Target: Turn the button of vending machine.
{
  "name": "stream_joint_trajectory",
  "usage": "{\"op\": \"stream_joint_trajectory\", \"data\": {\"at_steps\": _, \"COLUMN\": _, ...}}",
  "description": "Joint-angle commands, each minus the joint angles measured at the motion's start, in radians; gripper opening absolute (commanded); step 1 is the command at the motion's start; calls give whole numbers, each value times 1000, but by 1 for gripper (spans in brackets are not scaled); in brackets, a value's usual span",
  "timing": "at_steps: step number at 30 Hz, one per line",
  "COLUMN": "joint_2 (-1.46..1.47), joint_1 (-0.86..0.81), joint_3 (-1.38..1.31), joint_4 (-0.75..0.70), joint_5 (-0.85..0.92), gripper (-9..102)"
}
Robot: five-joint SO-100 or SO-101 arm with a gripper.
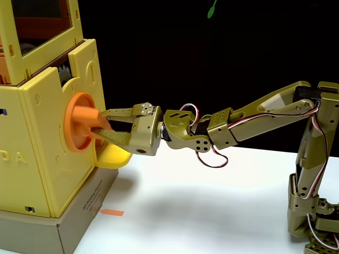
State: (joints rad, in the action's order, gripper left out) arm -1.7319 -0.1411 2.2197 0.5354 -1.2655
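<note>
The vending machine is a tall yellow plastic box at the left of the fixed view, with an orange-tinted window on top. Its button is an orange round disc with a raised bar sticking out toward the right. My olive-green gripper reaches in from the right, level with the button. One finger lies above the bar and the other below it, both touching it. The gripper is shut on the button's bar.
A small yellow tray juts from the machine just under the gripper. The machine stands on a brown cardboard box. An orange tape mark lies on the white table. The arm's base stands at the right.
</note>
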Motion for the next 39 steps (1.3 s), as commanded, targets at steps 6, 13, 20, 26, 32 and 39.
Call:
{"op": "stream_joint_trajectory", "data": {"at_steps": 6, "joint_2": -52, "joint_1": -28, "joint_3": -9, "joint_4": -12, "joint_5": -482, "gripper": -1}}
{"op": "stream_joint_trajectory", "data": {"at_steps": 13, "joint_2": -69, "joint_1": -12, "joint_3": -11, "joint_4": -3, "joint_5": -476, "gripper": -1}}
{"op": "stream_joint_trajectory", "data": {"at_steps": 20, "joint_2": -74, "joint_1": -5, "joint_3": -12, "joint_4": -20, "joint_5": -419, "gripper": -1}}
{"op": "stream_joint_trajectory", "data": {"at_steps": 26, "joint_2": -95, "joint_1": 20, "joint_3": -5, "joint_4": -34, "joint_5": -480, "gripper": 8}}
{"op": "stream_joint_trajectory", "data": {"at_steps": 32, "joint_2": -155, "joint_1": 77, "joint_3": 123, "joint_4": 46, "joint_5": -575, "gripper": 31}}
{"op": "stream_joint_trajectory", "data": {"at_steps": 39, "joint_2": -356, "joint_1": 84, "joint_3": 270, "joint_4": -67, "joint_5": -491, "gripper": 26}}
